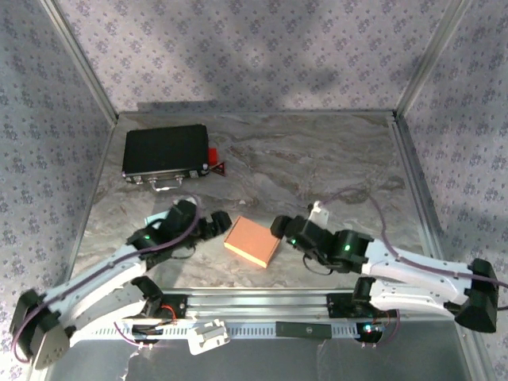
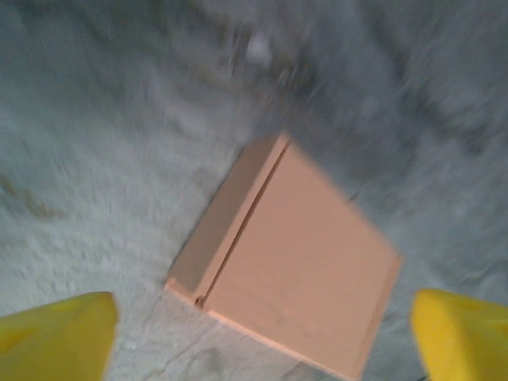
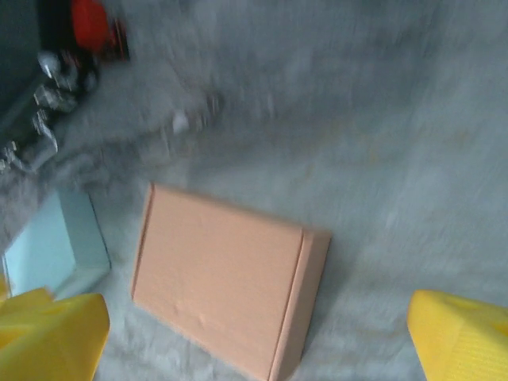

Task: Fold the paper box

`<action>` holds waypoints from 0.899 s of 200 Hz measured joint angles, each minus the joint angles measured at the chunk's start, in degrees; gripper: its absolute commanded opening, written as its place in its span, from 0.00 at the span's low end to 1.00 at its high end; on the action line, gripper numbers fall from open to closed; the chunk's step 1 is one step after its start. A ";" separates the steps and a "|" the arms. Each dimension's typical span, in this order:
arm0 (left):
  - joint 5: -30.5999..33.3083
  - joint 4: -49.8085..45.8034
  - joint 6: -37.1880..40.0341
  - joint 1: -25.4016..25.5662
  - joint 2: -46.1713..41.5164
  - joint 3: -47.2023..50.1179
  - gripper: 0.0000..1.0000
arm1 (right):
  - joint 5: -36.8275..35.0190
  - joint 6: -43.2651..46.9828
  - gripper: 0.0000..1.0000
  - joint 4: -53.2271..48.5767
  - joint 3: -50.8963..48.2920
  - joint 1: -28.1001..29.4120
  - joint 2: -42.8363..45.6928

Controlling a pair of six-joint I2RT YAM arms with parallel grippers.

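Between two white robot arms, on a grey marbled surface [image 1: 317,159], a flat salmon-pink paper box [image 1: 252,241] lies closed. Its lid is down and a fold seam runs along one narrow side. The box sits slightly askew near the front middle of the surface, within reach of both arms.

The left claw [image 1: 216,224] hangs just beside the box's left edge and the right claw [image 1: 280,228] just beside its right corner. Both are spread wide and grip nothing. In each wrist view the yellow fingertips [image 2: 55,333] sit at opposite edges of the frame, with the box lying free on the surface beyond them. Flanking the box from either side would let the arms press its flaps together. Judging by the flush lid, the folding looks finished or very nearly so.

Well apart from the box, at the far left of the surface, rests a black hard case [image 1: 165,152] with a metal handle, a small red piece [image 1: 214,161] touching its right end. A slotted metal rail [image 1: 262,302] carrying the arm bases crosses the near edge. Lilac patterned fabric walls [image 1: 254,48] in a metal frame enclose the scene on three sides.
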State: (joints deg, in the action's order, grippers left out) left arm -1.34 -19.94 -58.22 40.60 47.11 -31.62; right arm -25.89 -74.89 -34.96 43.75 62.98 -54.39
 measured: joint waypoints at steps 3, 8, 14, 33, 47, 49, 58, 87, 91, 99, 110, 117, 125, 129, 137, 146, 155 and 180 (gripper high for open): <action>-0.28 -0.46 0.72 -1.55 -1.03 -0.57 1.00 | -0.66 1.27 0.99 -1.01 0.85 -1.07 0.26; -0.83 -1.27 1.86 -4.11 -2.40 -1.55 1.00 | -1.51 3.28 0.99 -2.75 2.21 -2.93 0.66; -1.75 -2.03 3.32 -7.34 -3.80 -2.73 1.00 | -2.64 5.86 0.99 -4.74 3.58 -5.42 1.22; -4.11 -4.96 8.04 -17.03 -6.80 -6.84 1.00 | -5.53 13.16 0.99 -9.62 5.79 -12.61 3.15; -4.00 -8.20 10.91 -22.40 -7.65 -9.86 1.00 | -7.69 17.44 0.99 -12.04 6.54 -16.33 4.44; -3.85 -8.66 11.32 -23.10 -7.72 -10.29 1.00 | -8.02 17.81 0.99 -12.26 6.62 -16.61 4.57; -2.16 -10.58 12.87 -25.46 -8.02 -11.98 1.00 | -10.14 19.89 0.99 -13.46 6.95 -17.88 5.44; 7.76 -15.08 17.29 -28.15 -9.22 -14.34 1.00 | -17.16 25.49 0.99 -14.10 7.21 -21.27 8.55; 9.46 -15.23 17.81 -28.22 -9.57 -14.21 1.00 | -17.94 27.10 0.99 -13.49 7.02 -22.10 9.11; 12.72 -14.95 18.67 -28.24 -10.27 -13.60 1.00 | -18.93 30.16 0.99 -11.39 6.21 -23.78 10.34; 17.70 -13.11 20.37 -28.24 -11.58 -11.37 1.00 | -19.82 35.34 0.99 -6.12 3.45 -26.29 12.41; 20.76 -11.13 22.40 -28.24 -12.68 -8.92 1.00 | -19.85 39.71 0.99 -1.62 0.52 -28.02 13.86; 23.71 -7.93 25.97 -28.24 -14.16 -5.22 1.00 | -19.28 44.87 0.99 4.24 -3.72 -30.01 15.96; 24.90 -6.27 27.58 -28.28 -15.02 -3.34 1.00 | -18.93 46.99 0.99 6.80 -5.73 -30.82 16.76; 26.91 -2.73 31.69 -28.28 -16.61 0.66 1.00 | -17.97 51.28 0.99 11.91 -10.05 -32.68 18.05; 28.76 1.75 36.54 -28.30 -18.05 5.40 1.00 | -16.61 54.93 0.99 16.79 -14.16 -34.82 18.67; 29.90 5.55 40.59 -28.55 -18.88 9.60 1.00 | -15.26 57.70 0.99 20.46 -17.40 -36.98 18.58; 28.41 21.16 47.50 -31.12 -16.24 19.52 1.00 | -10.97 61.92 0.99 30.71 -23.47 -43.34 15.15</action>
State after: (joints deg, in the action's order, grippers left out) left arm 27.07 1.21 -10.72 9.47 30.87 -12.10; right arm -36.86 -12.97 -4.25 20.27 19.64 -39.24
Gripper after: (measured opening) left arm 0.996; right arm 0.990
